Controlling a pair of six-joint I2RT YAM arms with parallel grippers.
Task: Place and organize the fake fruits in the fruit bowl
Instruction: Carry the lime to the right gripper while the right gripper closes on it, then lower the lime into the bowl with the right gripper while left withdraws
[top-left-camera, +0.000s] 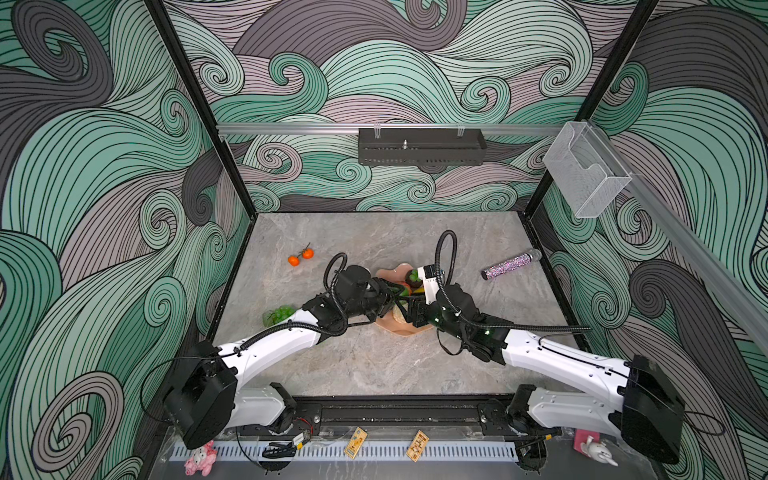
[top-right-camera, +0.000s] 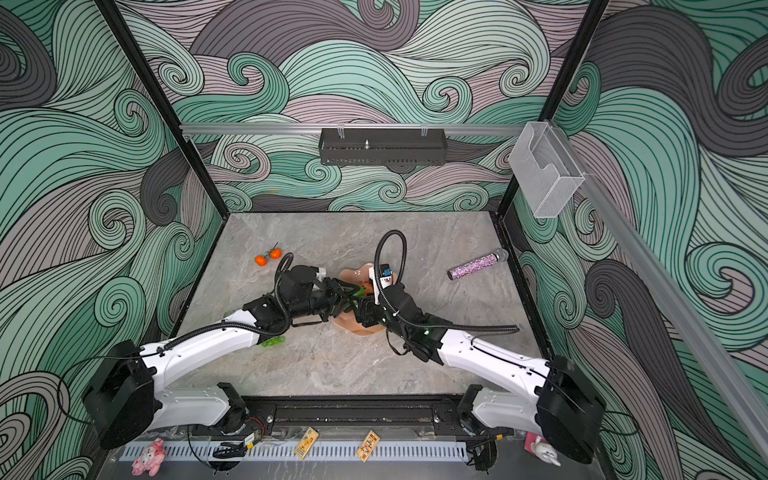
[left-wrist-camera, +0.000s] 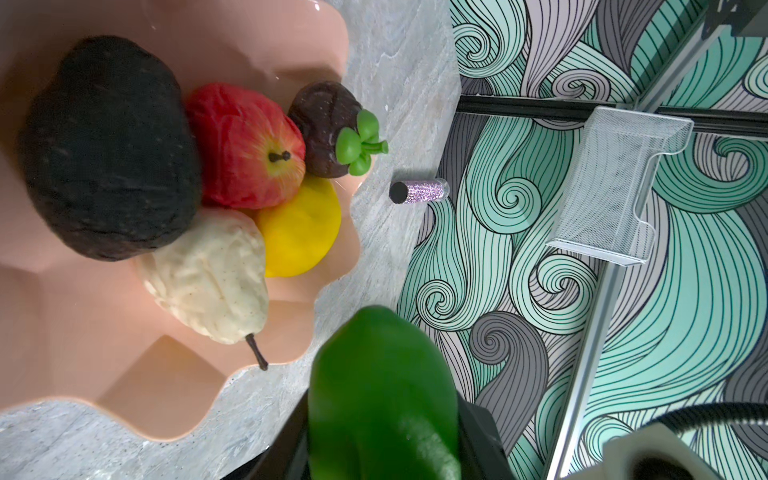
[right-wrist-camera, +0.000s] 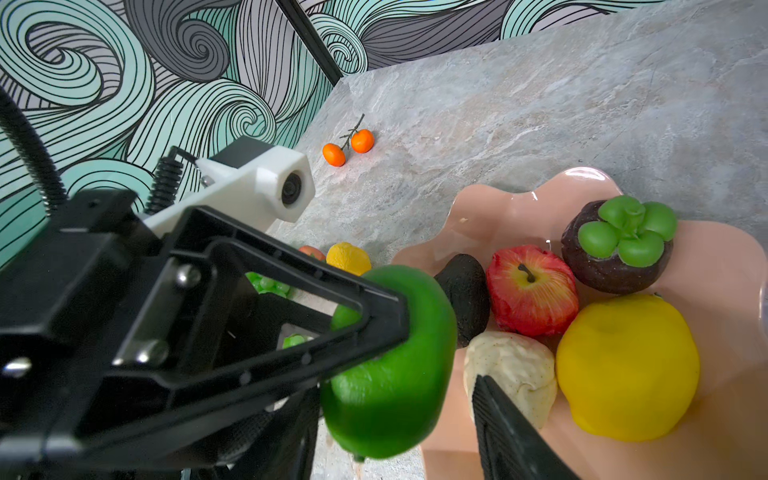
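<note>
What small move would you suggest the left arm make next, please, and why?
Probably carry the lime a little inward over the bowl before releasing: the left gripper holds it at the rim, and bare floor shows beside the pear.

Glittery purple cylinder (top-left-camera: 510, 266) lying on its side, right part of grey marble tabletop (top-left-camera: 374, 365). Clear plastic box (top-left-camera: 582, 170) on right wall rail. Black perforated tray (top-left-camera: 422, 146) on back rail. Pink plush pig (top-left-camera: 200, 458) at front edge.

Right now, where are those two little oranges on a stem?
In both top views the two oranges lie on the table at the far left, apart from and left of the fruit bowl.
</note>
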